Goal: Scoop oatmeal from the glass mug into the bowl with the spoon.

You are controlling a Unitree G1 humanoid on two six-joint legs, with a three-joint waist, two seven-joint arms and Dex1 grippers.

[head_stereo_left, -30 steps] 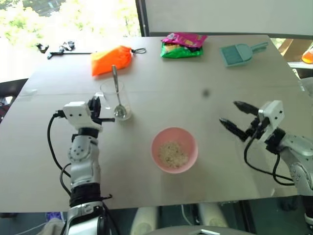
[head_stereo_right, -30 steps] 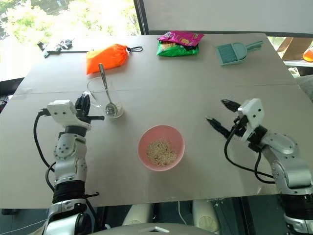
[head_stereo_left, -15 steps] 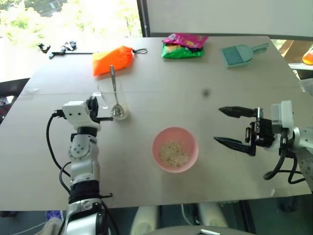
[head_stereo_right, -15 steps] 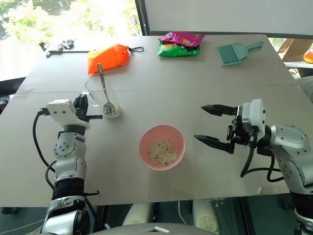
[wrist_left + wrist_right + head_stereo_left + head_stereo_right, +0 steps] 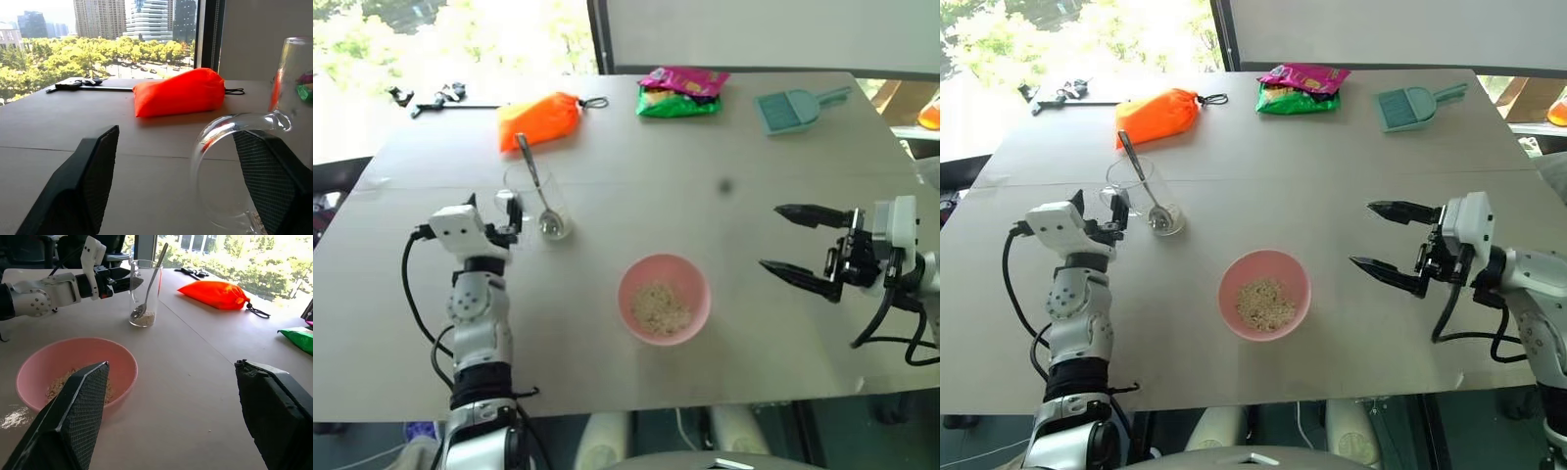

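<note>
The glass mug (image 5: 540, 194) stands left of centre on the table with a little oatmeal (image 5: 143, 319) at its bottom. Inside it leans the spoon (image 5: 532, 174), its handle tilted back and to the left. My left gripper (image 5: 493, 210) is open at the mug's left side. In the left wrist view the mug's handle (image 5: 221, 161) sits between the spread fingers (image 5: 83, 186), not pinched. The pink bowl (image 5: 628, 282) in front of me holds a heap of oatmeal (image 5: 660, 307). My right gripper (image 5: 771, 237) hovers open and empty to the right of the bowl, pointing at it.
At the back of the table lie an orange pouch (image 5: 538, 119), a green and pink snack bag (image 5: 680, 90), a teal dustpan (image 5: 788, 108) and a black tool (image 5: 435, 98). The table's front edge runs just below the bowl.
My left gripper has opened at the mug's handle. The spoon's handle now leans further left. My right gripper has rolled and drawn back to the right, away from the bowl.
</note>
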